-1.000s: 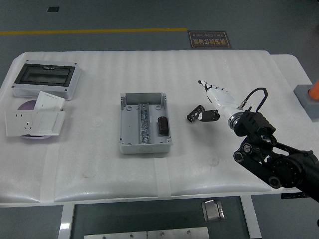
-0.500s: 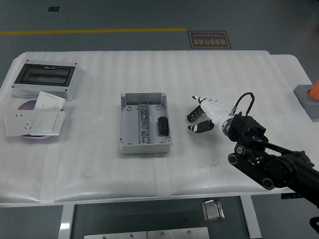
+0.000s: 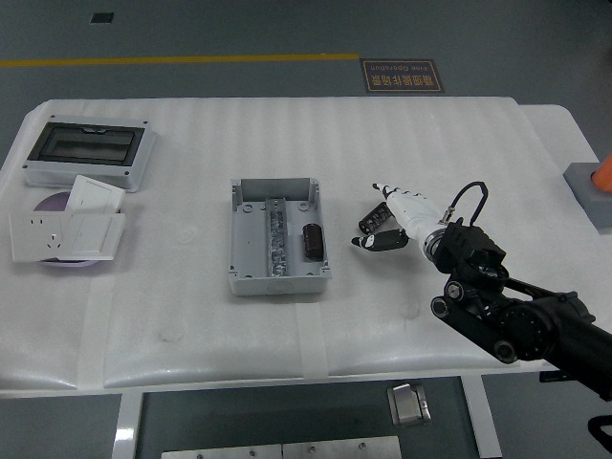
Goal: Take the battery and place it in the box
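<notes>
Head view is showing the battery (image 3: 375, 219) lying on the table (image 3: 478, 153), the right hand (image 3: 390, 222) curling partly around it, seemingly not yet gripping. Leftward, the open grey box (image 3: 277, 235) is holding another dark cylinder (image 3: 312, 240). Far left, a lidded enclosure (image 3: 86, 153) and socket plates (image 3: 65, 234) are sitting.
</notes>
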Controlling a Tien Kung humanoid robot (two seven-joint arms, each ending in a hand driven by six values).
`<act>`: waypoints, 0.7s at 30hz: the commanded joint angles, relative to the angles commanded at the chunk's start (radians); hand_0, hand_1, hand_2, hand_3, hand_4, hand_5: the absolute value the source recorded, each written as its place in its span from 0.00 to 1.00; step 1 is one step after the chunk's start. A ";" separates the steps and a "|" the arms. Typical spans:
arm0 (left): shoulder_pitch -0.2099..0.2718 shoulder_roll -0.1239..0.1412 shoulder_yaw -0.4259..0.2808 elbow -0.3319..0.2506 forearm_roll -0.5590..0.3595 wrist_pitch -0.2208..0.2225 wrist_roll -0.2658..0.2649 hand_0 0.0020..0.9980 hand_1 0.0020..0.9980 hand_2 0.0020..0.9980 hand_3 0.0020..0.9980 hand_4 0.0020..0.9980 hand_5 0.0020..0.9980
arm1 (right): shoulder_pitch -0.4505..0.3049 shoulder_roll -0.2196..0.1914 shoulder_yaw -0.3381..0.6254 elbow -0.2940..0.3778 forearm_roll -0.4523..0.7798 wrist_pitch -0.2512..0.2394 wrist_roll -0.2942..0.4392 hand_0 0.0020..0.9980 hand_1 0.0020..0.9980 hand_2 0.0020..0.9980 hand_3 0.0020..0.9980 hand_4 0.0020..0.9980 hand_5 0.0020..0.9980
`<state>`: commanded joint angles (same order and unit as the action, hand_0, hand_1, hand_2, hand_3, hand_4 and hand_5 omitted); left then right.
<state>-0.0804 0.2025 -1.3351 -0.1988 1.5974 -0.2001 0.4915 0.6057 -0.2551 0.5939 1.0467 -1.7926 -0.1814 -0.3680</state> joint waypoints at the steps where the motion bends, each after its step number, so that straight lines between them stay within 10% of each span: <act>1: 0.000 0.000 -0.001 0.000 0.000 0.001 0.000 0.63 0.70 0.60 0.59 0.53 0.20 | 0.000 0.001 -0.001 0.000 -0.003 -0.004 0.000 1.00 0.94 1.00 1.00 0.96 0.49; 2: 0.000 0.000 -0.001 0.000 0.001 0.001 0.000 0.63 0.70 0.60 0.59 0.53 0.20 | -0.001 0.001 -0.002 0.000 -0.004 -0.006 0.001 1.00 0.75 0.75 0.97 0.93 0.49; 7: 0.001 0.000 -0.002 0.000 0.003 0.003 -0.001 0.63 0.70 0.60 0.59 0.53 0.20 | -0.002 0.001 -0.006 -0.003 -0.014 -0.021 0.002 1.00 0.75 0.75 0.97 0.93 0.49; 8: 0.001 0.000 -0.001 0.000 0.002 0.003 -0.001 0.62 0.70 0.60 0.59 0.52 0.19 | -0.002 0.001 -0.007 -0.004 -0.014 -0.023 0.002 0.80 0.56 0.64 0.87 0.76 0.37; 13: 0.001 -0.001 0.000 0.000 0.001 0.003 -0.003 0.62 0.70 0.60 0.59 0.52 0.19 | -0.001 0.004 -0.013 -0.007 -0.015 -0.033 0.003 0.80 0.56 0.64 0.87 0.76 0.37; 14: 0.001 -0.001 0.000 0.000 0.000 0.003 -0.003 0.62 0.69 0.61 0.59 0.51 0.19 | -0.001 0.004 -0.014 -0.008 -0.015 -0.034 0.003 0.61 0.47 0.67 0.80 0.69 0.31; 21: 0.000 -0.002 -0.001 0.001 0.002 0.004 -0.005 0.62 0.69 0.61 0.59 0.51 0.19 | -0.002 0.009 -0.025 -0.012 -0.014 -0.042 0.005 0.53 0.45 0.69 0.78 0.64 0.26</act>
<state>-0.0802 0.2008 -1.3361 -0.1982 1.5993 -0.1965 0.4868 0.6034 -0.2461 0.5684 1.0348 -1.8070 -0.2229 -0.3629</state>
